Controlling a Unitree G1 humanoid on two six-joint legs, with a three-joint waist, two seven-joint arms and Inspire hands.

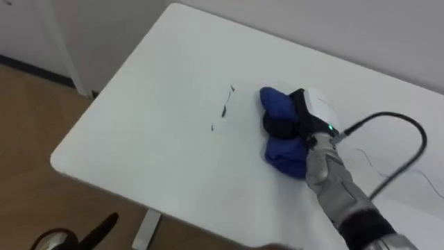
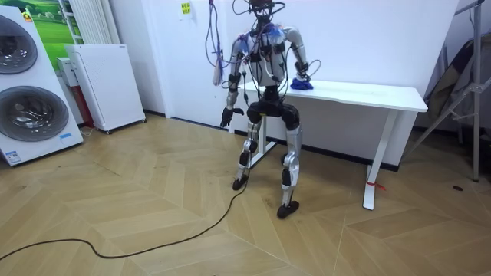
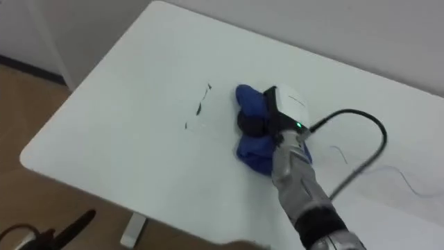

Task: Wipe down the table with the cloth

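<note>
While right hand [image 1: 305, 114] is clutching cloth [image 1: 276, 103] on table [image 1: 152, 139] | marks [image 1: 225, 111] are lying unwiped beside it | wiping is looking barely begun

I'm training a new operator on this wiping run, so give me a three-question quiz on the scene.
1. True or false: the dark marks on the table lie to the robot's left of the cloth.
2. Which hand rests on the cloth?
3. The cloth is: A) red B) blue C) white

Key: 1 true. 2 the right hand; the left hand hangs at the robot's side. 3 B.
</note>
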